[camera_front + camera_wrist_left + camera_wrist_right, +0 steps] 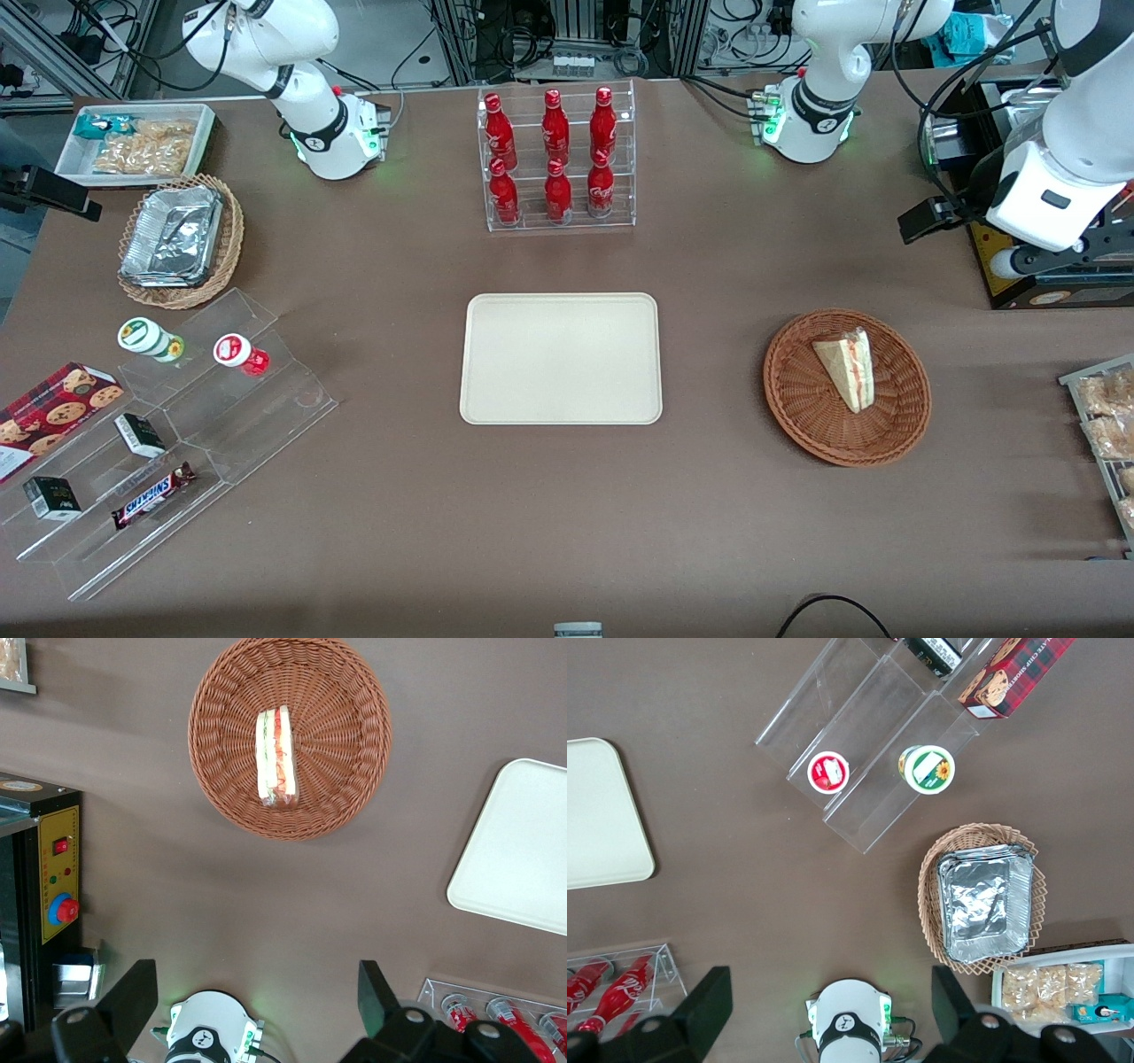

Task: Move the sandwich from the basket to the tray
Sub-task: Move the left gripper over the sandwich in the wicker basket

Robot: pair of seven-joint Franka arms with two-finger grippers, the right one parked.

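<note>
One sandwich [846, 369] lies in the basket [802, 403], well apart from the tray [560, 358]; the gripper [257, 997] hangs high with fingers spread, and that slick wrap could slip from a shallow pinch

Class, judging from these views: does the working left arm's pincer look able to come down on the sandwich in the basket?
Probably yes. The open pincer hangs high above the table, the sandwich lies uncovered in the basket, and nothing stands between them.

Red bottles [556, 155] in clear rack [558, 217]
</note>
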